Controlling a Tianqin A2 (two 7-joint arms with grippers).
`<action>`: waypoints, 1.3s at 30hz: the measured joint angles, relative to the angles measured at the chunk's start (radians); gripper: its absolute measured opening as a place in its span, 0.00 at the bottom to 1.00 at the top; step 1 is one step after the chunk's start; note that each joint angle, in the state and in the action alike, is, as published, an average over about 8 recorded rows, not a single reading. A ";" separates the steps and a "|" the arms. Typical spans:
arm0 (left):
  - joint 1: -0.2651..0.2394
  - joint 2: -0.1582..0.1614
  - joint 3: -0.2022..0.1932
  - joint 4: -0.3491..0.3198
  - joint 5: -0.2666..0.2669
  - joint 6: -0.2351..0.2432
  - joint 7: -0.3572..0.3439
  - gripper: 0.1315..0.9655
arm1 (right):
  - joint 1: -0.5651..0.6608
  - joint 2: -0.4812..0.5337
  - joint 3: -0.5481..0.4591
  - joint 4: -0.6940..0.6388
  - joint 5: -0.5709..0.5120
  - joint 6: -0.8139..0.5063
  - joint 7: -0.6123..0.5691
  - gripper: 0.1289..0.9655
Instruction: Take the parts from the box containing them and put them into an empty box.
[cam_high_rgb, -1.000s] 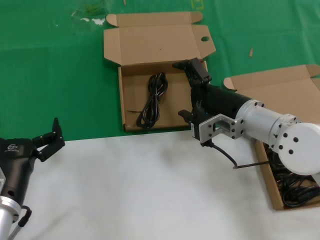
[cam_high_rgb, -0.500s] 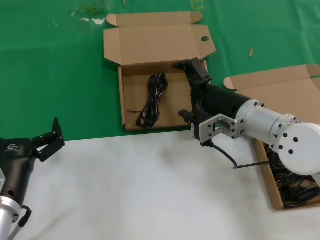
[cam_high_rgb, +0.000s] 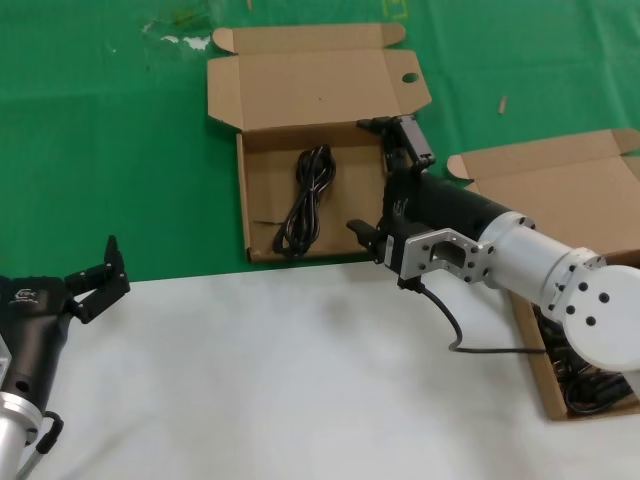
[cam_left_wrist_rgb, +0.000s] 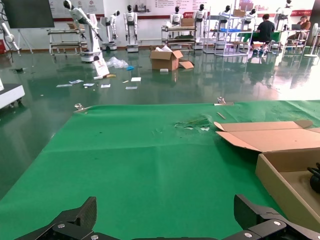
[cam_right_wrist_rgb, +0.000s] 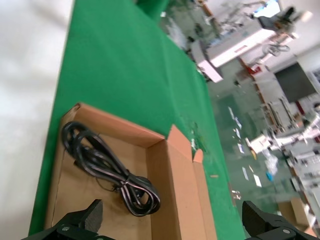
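My left hand (cam_high_rgb: 98, 277) waits nearest me, over the near edge of the green table (cam_high_rgb: 100, 150), fingers spread and holding nothing. My right hand (cam_high_rgb: 395, 135) reaches farther out, jaws wide apart and empty, above the right rim of the box with the round hole (cam_high_rgb: 258, 190). One black cable bundle (cam_high_rgb: 307, 200) lies inside that box, just left of this hand. Behind its arm, to my right, the plain box (cam_high_rgb: 560, 185) holds more cables (cam_high_rgb: 590, 385)
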 joint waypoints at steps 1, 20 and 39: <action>0.000 0.000 0.000 0.000 0.000 0.000 0.000 1.00 | -0.008 -0.002 0.006 0.003 0.009 0.006 0.006 1.00; 0.000 0.000 0.000 0.000 0.000 0.000 0.001 1.00 | -0.161 -0.040 0.126 0.066 0.183 0.124 0.121 1.00; 0.000 0.000 0.000 0.000 0.000 0.000 0.000 1.00 | -0.314 -0.078 0.246 0.128 0.358 0.242 0.235 1.00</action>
